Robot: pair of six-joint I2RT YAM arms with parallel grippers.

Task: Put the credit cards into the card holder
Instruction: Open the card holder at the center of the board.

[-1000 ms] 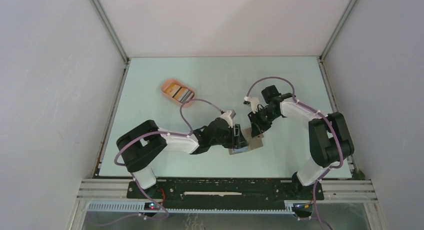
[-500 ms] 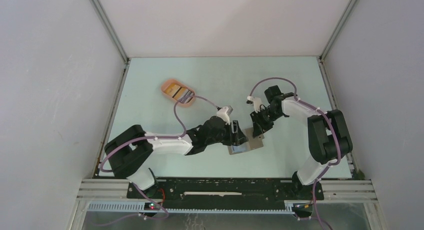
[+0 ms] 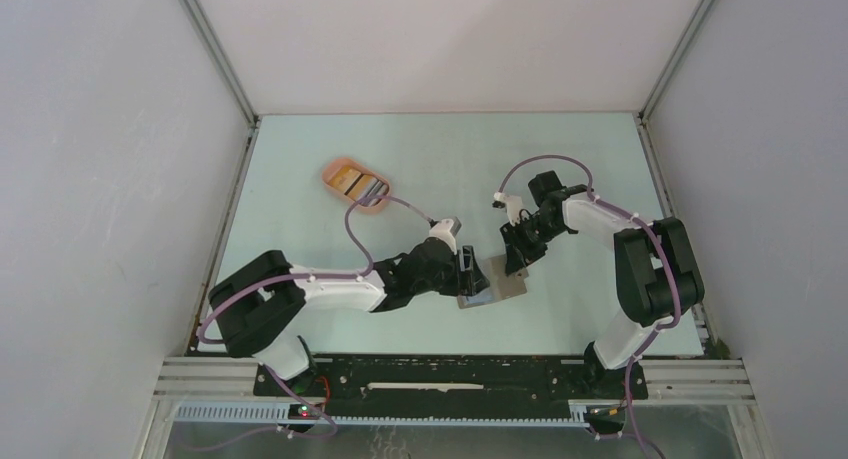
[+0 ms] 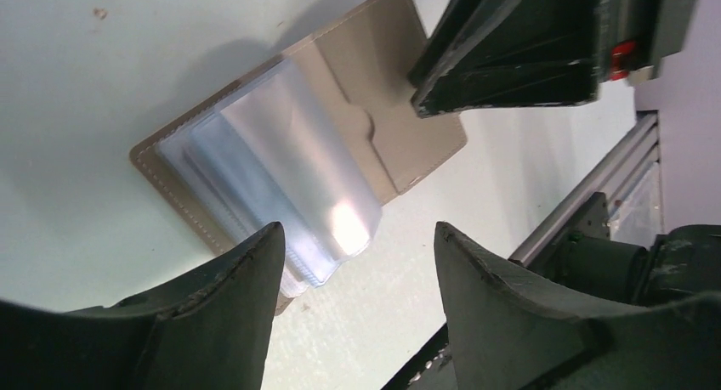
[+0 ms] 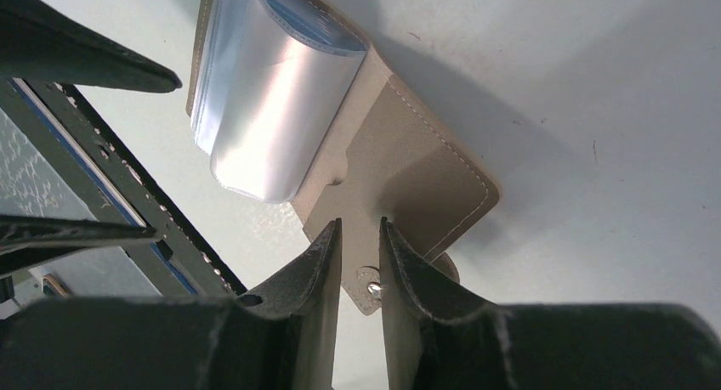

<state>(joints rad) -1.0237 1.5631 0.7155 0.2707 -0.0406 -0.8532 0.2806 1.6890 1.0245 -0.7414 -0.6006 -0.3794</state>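
The left gripper [image 4: 357, 235] stands wide open and holds nothing. The holder [image 4: 374, 76] lies open just beyond its fingertips, with its clear sleeves [image 4: 281, 144] fanned up ahead of the gap between them. The right gripper [image 5: 360, 227] is almost closed, only a slit left, with its tips down on the holder's tab [image 5: 370, 286]. Whether it pinches the tab or only pins it, I cannot tell. Since half a second ago the left wrist has shifted a little leftward, while the right arm and holder have not moved. The cards [image 3: 362, 186] sit in the tray [image 3: 334, 169], well apart from both grippers' fingers.
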